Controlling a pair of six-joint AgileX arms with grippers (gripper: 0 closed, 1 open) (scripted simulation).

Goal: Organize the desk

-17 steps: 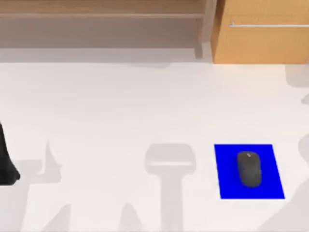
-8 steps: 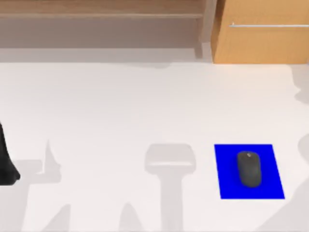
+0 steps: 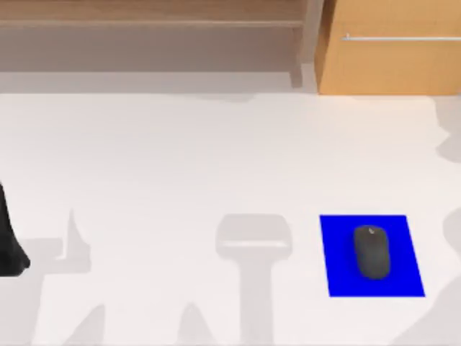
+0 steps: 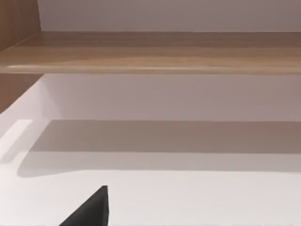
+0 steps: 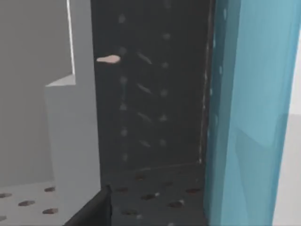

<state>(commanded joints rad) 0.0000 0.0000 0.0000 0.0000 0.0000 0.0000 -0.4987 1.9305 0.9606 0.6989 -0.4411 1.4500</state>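
The desk [image 3: 180, 166] is a wide white tabletop with a light-wood shelf [image 3: 151, 21] along its back and a drawer unit [image 3: 389, 50] at the back right. A black mouse [image 3: 372, 251] lies on a blue mat [image 3: 338, 274] at the front right. My left arm [image 3: 9, 249] stands parked at the desk's far left edge. A black corner of the left gripper [image 4: 91, 211] shows in the left wrist view, over the white top and facing the shelf [image 4: 150, 52]. A black corner of my right gripper [image 5: 91, 212] shows in the right wrist view, off the desk.
The right wrist view looks at a dark perforated panel [image 5: 150, 108], a grey block [image 5: 70, 141] and a translucent blue panel [image 5: 249, 113]. Arm shadows fall on the desk's front middle and right edge.
The shadow at the desk's far right edge has shifted a little. The mouse, the mat and the left arm have not moved.
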